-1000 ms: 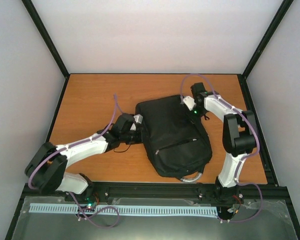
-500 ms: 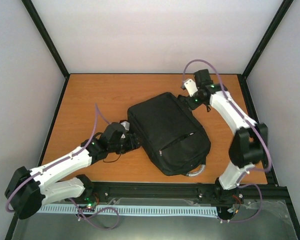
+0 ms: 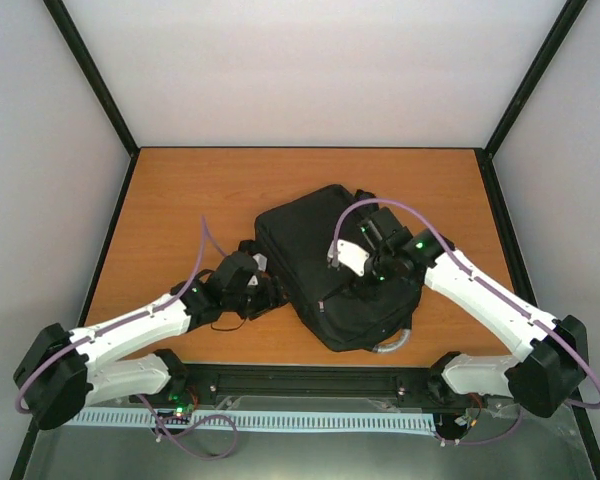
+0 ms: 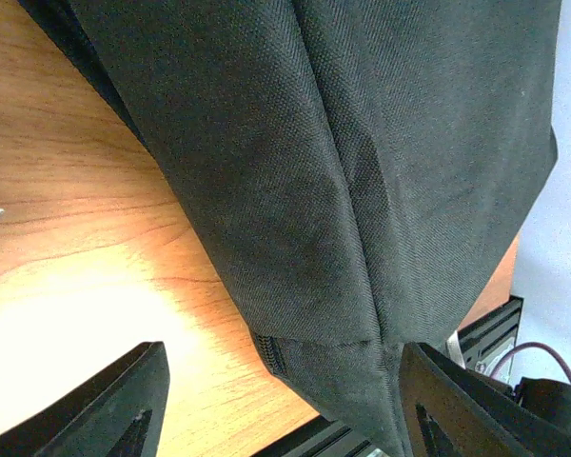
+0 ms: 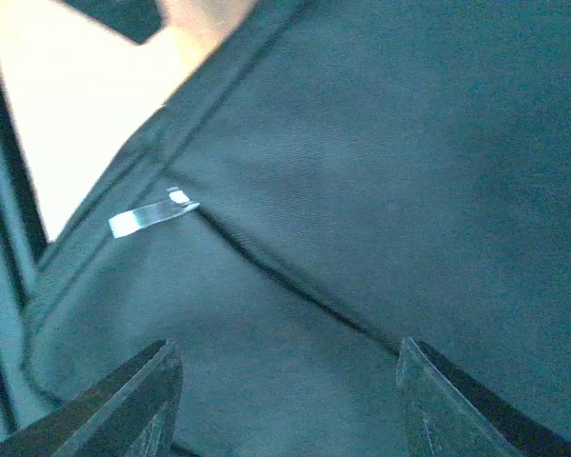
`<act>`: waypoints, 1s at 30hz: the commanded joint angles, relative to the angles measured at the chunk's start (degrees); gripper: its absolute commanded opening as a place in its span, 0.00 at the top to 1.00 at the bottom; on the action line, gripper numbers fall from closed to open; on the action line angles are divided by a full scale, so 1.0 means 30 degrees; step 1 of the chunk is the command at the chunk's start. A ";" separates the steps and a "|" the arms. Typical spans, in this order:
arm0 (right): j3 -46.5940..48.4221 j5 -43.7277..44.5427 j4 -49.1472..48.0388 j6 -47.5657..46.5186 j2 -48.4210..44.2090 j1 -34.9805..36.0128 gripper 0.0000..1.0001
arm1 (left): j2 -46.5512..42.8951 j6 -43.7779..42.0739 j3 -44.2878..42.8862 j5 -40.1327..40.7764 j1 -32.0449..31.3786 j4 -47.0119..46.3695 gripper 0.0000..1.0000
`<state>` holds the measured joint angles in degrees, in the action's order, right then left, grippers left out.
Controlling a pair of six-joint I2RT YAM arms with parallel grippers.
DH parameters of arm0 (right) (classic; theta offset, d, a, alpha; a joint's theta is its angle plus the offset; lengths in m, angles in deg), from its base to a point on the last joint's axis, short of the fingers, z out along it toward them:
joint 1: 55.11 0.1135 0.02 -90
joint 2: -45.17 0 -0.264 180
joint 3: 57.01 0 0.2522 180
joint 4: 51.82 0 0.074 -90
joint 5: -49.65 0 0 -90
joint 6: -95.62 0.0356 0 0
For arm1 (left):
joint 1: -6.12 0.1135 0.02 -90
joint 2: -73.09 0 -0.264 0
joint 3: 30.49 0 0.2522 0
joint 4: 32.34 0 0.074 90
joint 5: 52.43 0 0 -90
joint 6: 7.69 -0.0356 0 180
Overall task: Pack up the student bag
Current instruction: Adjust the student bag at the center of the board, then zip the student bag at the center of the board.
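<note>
Showing, lowest in the overhead view, the grey loop handle (image 3: 390,346) of the student bag (image 3: 310,235). Holding the left gripper (image 3: 272,290) spread wide at the bag's left edge, gripping nothing. Hovering the right gripper (image 5: 285,347) spread wide over black fabric, near a silver zip pull (image 5: 147,217). Lying flat mid-frame on the wooden table (image 3: 180,190), bag's inside hidden.

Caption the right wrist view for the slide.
Open right gripper hovering over the black student bag, silver zip pull in view.
</note>
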<state>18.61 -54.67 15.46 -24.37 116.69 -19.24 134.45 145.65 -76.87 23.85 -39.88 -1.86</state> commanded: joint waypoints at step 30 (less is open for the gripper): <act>-0.2631 0.4332 -0.4318 -0.1152 0.0680 0.8130 0.40 | 0.3510 0.1384 -0.1477 0.0060 -0.0275 -0.3314 0.43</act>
<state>11.29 -44.07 5.30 -27.67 117.98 4.26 145.14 148.79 -79.48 23.00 -40.30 -10.04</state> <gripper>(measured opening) 0.614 0.580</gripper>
